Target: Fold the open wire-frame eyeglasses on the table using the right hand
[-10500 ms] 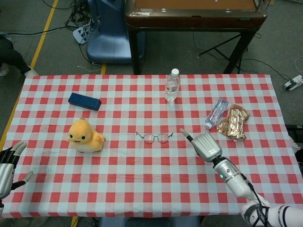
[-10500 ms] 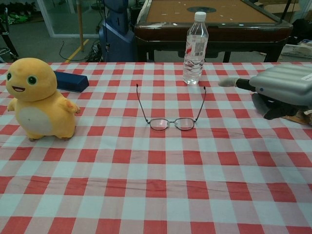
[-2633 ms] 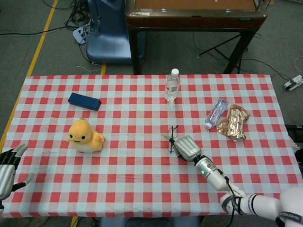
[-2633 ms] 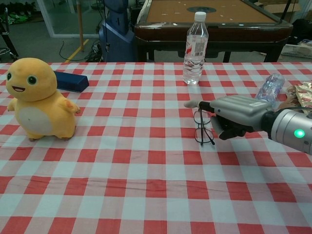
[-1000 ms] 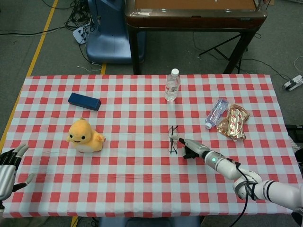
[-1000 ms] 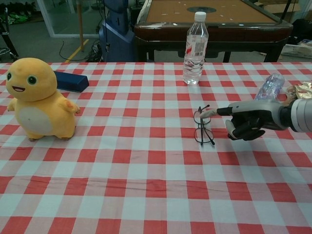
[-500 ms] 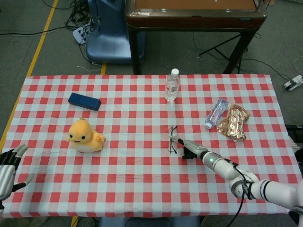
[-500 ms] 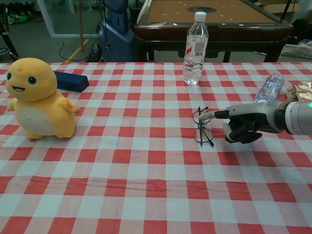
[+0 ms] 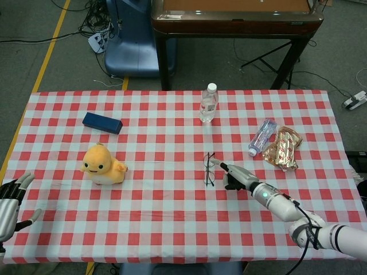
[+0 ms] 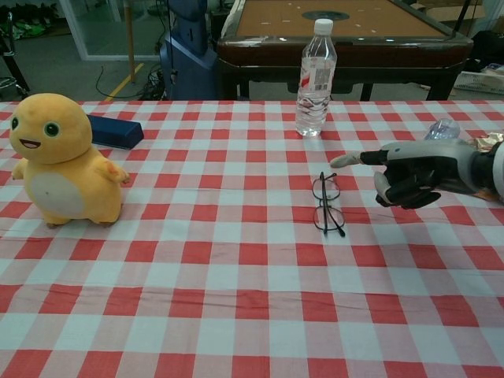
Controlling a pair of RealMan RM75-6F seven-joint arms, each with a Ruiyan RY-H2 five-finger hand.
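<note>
The wire-frame eyeglasses [image 9: 208, 169] [image 10: 327, 205] lie flat on the checked tablecloth near the middle, their arms lying in along the frame. My right hand [image 9: 235, 176] [image 10: 409, 177] hovers just right of them, not touching. One finger [image 10: 346, 160] points left above the glasses and the others are curled in on nothing. My left hand [image 9: 8, 200] hovers over the table's near left corner with fingers spread, holding nothing; only the head view shows it.
A yellow plush toy [image 9: 102, 165] [image 10: 59, 161] and a dark blue case [image 9: 102, 122] [image 10: 114, 131] sit on the left. An upright water bottle [image 9: 209, 103] [image 10: 316, 79] stands behind the glasses. A lying bottle [image 9: 262, 136] and snack packet [image 9: 284, 148] are at right.
The right hand's pointing finger, which was at the glasses' far end, has drawn back a little to the right. The glasses have been folded, turned and moved a little to the right.
</note>
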